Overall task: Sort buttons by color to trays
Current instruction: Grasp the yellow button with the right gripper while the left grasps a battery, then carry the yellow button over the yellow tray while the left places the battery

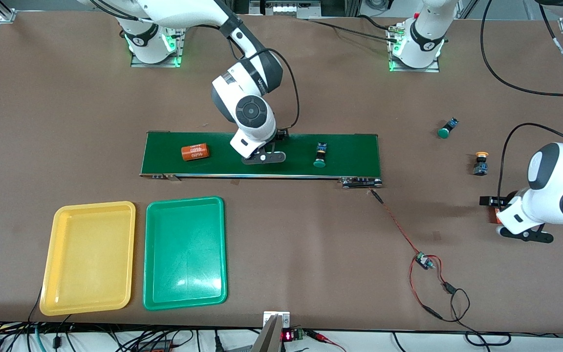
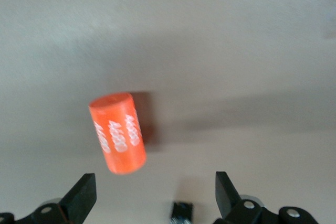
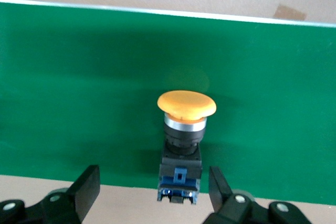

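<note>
Right wrist view shows yellow button [image 3: 182, 135].

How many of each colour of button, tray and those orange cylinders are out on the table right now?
Green buttons: 2
Yellow-orange buttons: 2
Orange cylinders: 2
Yellow tray: 1
Green tray: 1
Total: 8

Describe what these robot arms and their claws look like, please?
Both arms are glossy white shells with dark grey joints and round black caps. Black cables loop along them, and green lights glow at their bases. The left gripper and right gripper are black, each with two flat fingers on bolted mounts.
</note>
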Action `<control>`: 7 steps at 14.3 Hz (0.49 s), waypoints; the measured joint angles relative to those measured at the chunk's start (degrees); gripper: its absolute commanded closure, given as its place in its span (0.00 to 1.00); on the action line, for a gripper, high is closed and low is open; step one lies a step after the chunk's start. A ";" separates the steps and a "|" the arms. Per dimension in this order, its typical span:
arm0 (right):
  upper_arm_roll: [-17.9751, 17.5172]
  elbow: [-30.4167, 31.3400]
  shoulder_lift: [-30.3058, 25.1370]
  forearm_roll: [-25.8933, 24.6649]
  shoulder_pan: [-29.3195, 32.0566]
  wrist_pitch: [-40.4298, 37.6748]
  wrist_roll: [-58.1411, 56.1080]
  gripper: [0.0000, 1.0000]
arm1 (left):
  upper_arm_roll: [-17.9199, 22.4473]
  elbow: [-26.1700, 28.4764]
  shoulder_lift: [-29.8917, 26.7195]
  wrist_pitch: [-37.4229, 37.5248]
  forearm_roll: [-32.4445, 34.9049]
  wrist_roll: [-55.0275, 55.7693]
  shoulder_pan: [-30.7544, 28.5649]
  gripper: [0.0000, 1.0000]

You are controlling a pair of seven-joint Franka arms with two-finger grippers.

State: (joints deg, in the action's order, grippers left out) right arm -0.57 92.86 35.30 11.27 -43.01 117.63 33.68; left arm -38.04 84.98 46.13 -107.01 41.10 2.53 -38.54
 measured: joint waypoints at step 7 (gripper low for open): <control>0.72 0.39 0.37 -1.28 0.49 0.18 -0.06 0.92 | 7.64 0.01 3.38 -13.61 0.03 -7.80 0.00 0.12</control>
State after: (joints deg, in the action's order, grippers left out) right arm 0.16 93.25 35.67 9.99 -42.53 117.80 33.62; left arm -30.40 84.98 49.51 -120.62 41.13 -5.27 -38.55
